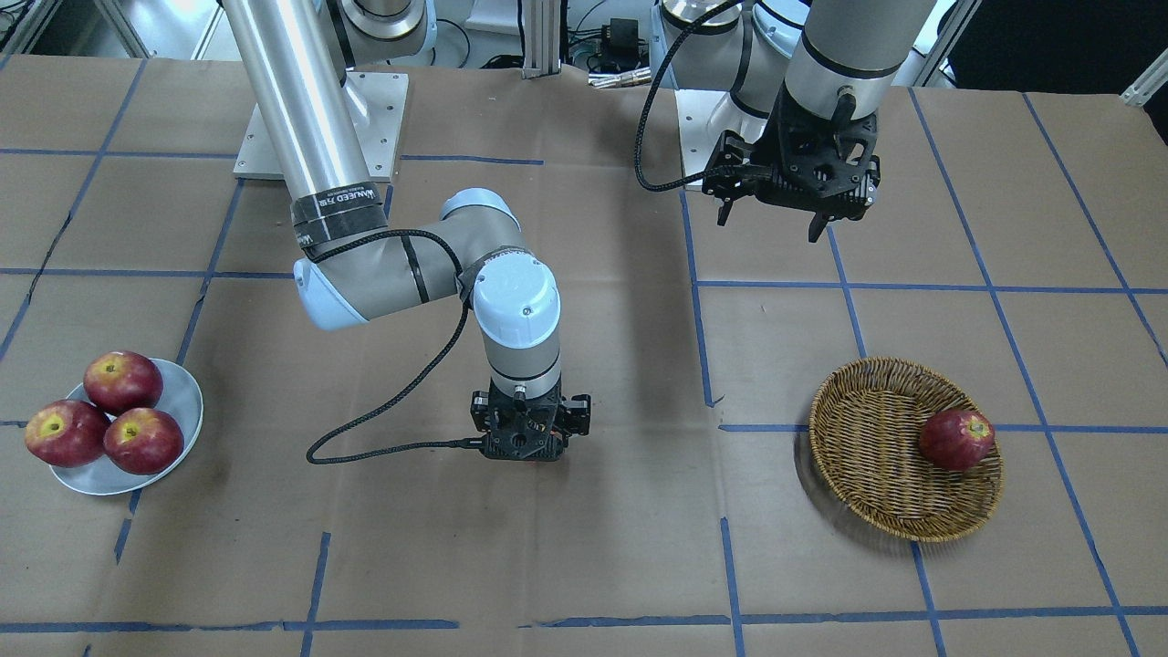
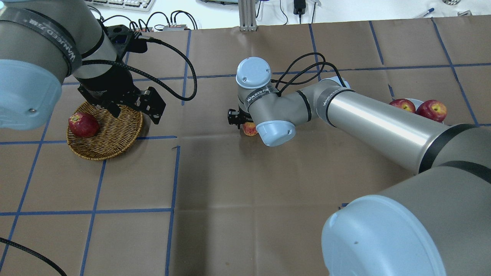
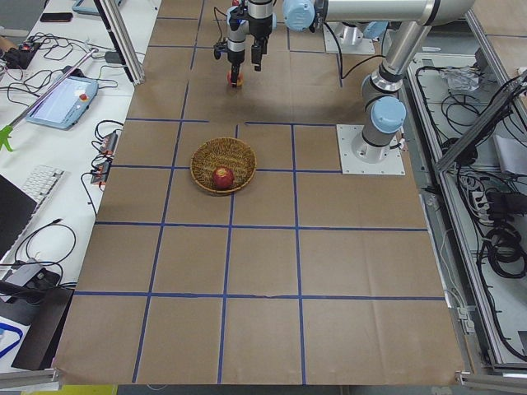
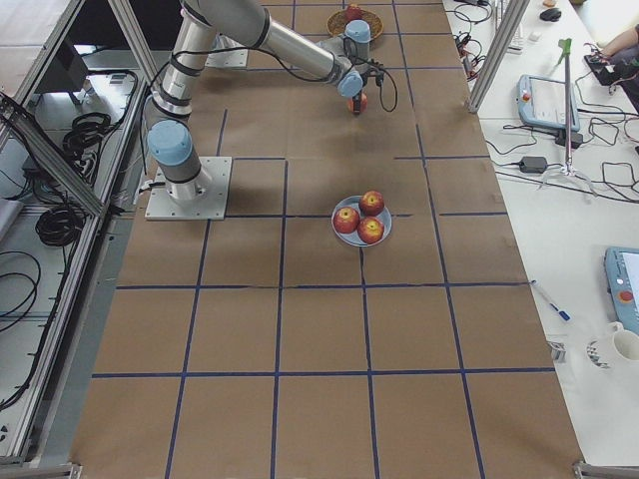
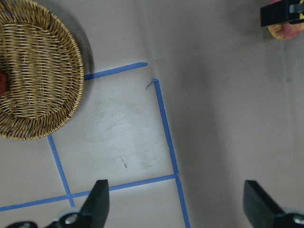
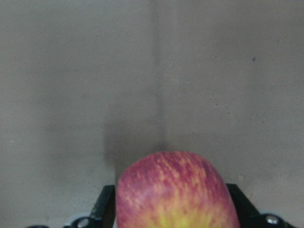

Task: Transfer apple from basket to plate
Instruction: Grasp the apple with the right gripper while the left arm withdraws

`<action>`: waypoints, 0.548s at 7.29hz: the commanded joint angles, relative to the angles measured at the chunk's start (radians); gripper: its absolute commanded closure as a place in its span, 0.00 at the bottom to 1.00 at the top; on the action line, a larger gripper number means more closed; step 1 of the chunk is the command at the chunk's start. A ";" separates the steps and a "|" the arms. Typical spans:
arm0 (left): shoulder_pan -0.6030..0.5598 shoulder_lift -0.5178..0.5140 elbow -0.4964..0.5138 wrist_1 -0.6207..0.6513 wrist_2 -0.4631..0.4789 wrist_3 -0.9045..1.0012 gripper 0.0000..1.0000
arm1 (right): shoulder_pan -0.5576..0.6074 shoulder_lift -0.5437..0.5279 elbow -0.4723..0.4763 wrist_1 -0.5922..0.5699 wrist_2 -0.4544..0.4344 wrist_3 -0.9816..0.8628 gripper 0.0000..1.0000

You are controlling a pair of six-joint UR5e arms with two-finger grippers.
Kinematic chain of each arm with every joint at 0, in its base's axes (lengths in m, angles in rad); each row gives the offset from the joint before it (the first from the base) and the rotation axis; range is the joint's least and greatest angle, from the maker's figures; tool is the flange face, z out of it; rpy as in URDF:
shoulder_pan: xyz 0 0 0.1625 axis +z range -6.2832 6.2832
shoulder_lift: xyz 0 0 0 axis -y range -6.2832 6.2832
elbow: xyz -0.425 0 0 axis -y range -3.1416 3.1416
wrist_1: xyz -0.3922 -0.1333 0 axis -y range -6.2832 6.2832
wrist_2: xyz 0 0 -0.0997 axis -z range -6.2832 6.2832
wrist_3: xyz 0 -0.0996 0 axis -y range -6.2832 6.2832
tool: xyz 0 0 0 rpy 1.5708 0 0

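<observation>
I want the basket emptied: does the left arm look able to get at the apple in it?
Probably yes. The left gripper hangs open, raised beside the basket, and the dark red apple lies uncovered near the rim, nothing between them.

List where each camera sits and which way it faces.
Front-facing: across the table, facing the robot; both arms show.
Overhead: behind its shoulders, looking down; both arms.
Exterior left: table end nearest the basket; both arms.
Exterior right: end nearest the plate; only the right arm.
Left wrist: down at the table; open left gripper at the bottom.
Right wrist: down past the apple in the right gripper.
Shared: both end views show that apple.
</observation>
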 commanded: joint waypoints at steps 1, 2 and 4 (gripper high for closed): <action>-0.001 0.000 0.035 -0.054 0.000 -0.003 0.00 | -0.005 -0.006 -0.032 0.002 -0.003 -0.001 0.47; -0.001 -0.004 0.043 -0.057 0.000 -0.003 0.00 | -0.011 -0.016 -0.072 0.025 -0.003 -0.001 0.46; -0.001 -0.003 0.044 -0.057 0.000 -0.006 0.00 | -0.048 -0.097 -0.082 0.132 -0.006 -0.013 0.46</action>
